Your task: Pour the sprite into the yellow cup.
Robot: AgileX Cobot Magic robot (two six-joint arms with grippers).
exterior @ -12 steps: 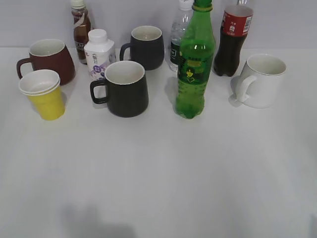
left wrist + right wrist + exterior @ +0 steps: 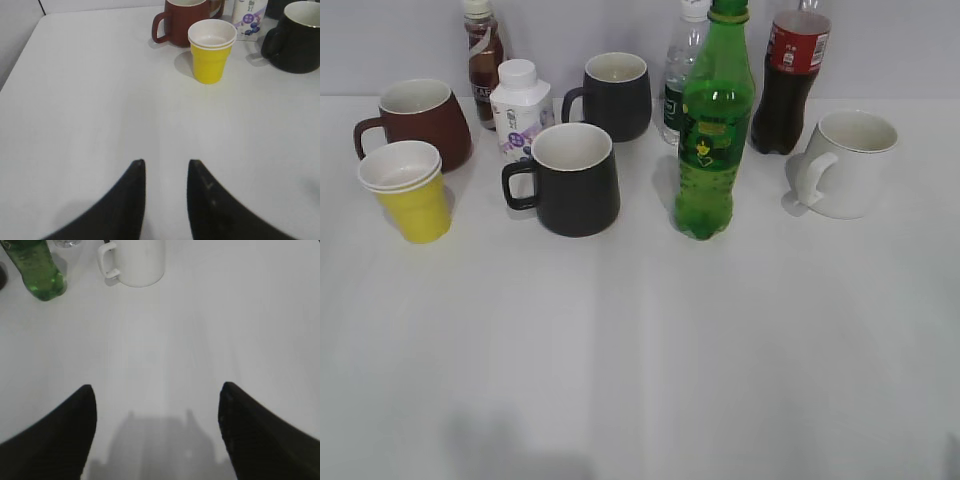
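Note:
The sprite (image 2: 713,130) is a tall green bottle standing upright at the table's middle right; its lower part shows in the right wrist view (image 2: 36,269) at the top left. The yellow cup (image 2: 408,192) stands at the left, in front of a dark red mug (image 2: 420,122), and shows in the left wrist view (image 2: 212,51). My left gripper (image 2: 166,163) is open and empty, well short of the cup. My right gripper (image 2: 156,388) is open wide and empty, away from the bottle. Neither gripper shows in the exterior view.
Two black mugs (image 2: 572,180) (image 2: 613,95) stand in the middle, a white mug (image 2: 845,163) at the right. At the back are a white milk bottle (image 2: 520,108), a brown drink bottle (image 2: 483,55), a clear water bottle (image 2: 680,75) and a cola bottle (image 2: 790,80).

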